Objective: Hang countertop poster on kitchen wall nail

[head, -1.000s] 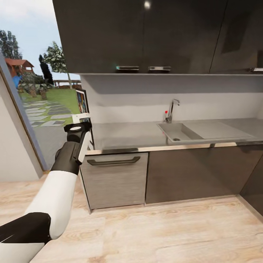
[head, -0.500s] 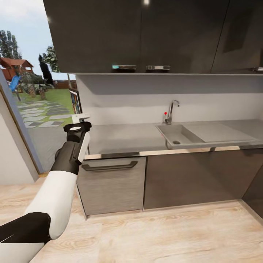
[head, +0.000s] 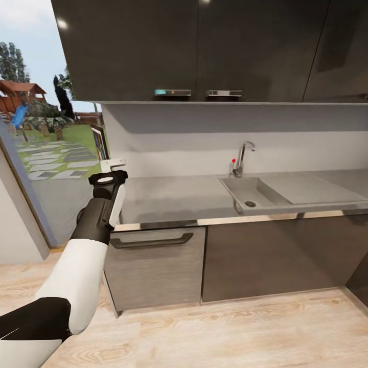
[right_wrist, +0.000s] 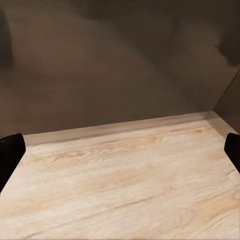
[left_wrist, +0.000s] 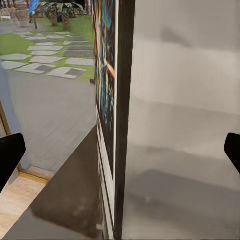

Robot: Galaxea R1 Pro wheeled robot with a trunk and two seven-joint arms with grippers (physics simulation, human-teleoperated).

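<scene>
The view has edged closer to the counter; left claw (left_wrist: pixel 120 150) spread toward the upright poster (left_wrist: pixel 107 100), right claw (right_wrist: pixel 120 150) spread.

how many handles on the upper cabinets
2 clear ones, side by side under the upper cabinets: one handle left, another handle right. A third may be cut off at the right edge.

I see the poster (left_wrist: pixel 106 100) edge-on: thin black frame, white border, dark blue artwork with bright streaks. Kitchen countertop (head: pixel 174 197) reads grey brushed metal, sink (head: pixel 253 191) same grey, tap (head: pixel 241 157) chrome with a red dot. Upper cabinets (head: pixel 204 48) near black, lower fronts (head: pixel 271 255) dark brown-grey. Floor (right_wrist: pixel 125 180) pale wood grain. My left arm (head: pixel 82 266) is white and black.
</scene>
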